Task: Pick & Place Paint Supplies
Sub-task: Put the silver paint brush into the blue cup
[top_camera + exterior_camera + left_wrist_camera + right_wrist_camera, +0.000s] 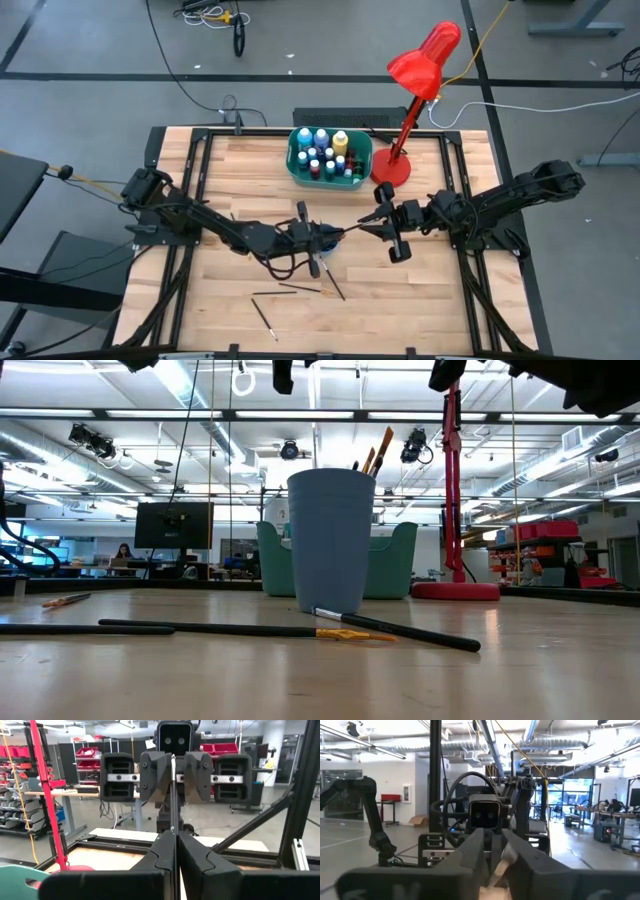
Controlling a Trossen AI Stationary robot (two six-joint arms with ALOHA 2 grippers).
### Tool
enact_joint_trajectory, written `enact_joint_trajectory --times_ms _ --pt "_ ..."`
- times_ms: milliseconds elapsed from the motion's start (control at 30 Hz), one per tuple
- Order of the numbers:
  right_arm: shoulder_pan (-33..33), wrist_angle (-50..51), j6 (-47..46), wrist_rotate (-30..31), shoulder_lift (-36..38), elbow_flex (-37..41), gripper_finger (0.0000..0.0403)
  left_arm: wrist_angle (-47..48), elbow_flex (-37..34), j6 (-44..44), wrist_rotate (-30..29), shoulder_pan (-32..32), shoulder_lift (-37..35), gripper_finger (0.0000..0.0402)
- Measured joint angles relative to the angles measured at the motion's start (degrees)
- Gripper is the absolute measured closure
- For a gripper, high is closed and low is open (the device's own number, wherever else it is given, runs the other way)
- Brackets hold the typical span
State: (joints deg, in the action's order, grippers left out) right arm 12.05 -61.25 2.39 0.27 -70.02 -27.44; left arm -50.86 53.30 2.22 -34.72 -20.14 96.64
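Both tools meet over the middle of the worktop (240, 320), and a handover looks under way. In the left wrist view the left tool (172, 842) is closed on a thin dark paintbrush (173, 795), whose far end sits between the fingers of the right tool (172, 770) facing it. From above, the left tool (318, 238) and right tool (385, 228) are near each other with the brush bridging them; whether the right fingers have fully clamped I cannot tell.

Other brushes lie loose on the worktop: a dark one with a yellow ferrule (340, 630) in front of the blue cup (330, 540), which already holds a few brushes (378, 452). The paint bottles (322, 152) stand in the teal tub (296, 168) beside the red lamp (420, 60).

The risk, as I judge it, is timing: if the left tool lets go before the right one truly grips, the brush falls and may roll. If both pull while clamped, the thin handle could bend or slip askew, spoiling the drop into the cup.
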Motion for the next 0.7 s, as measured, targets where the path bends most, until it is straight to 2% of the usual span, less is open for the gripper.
enact_joint_trajectory --times_ms 167,367,567,700 --pt "0.0 1.4 2.8 0.8 0.0 0.0 0.0392 1.9 0.0 -1.5 0.0 0.0 0.0 0.0379" --pt "0.0 2.3 2.0 0.8 0.1 0.0 0.0384 2.4 0.0 -1.4 -0.1 0.0 0.0 0.0363" --pt "0.0 4.2 1.2 0.8 0.0 0.0 0.0397 5.2 0.0 -1.8 -0.8 0.0 0.0 0.0329" --pt "0.0 6.2 1.2 1.0 0.0 0.0 0.0395 7.2 0.0 -2.4 -5.3 -1.1 0.0 0.0301"
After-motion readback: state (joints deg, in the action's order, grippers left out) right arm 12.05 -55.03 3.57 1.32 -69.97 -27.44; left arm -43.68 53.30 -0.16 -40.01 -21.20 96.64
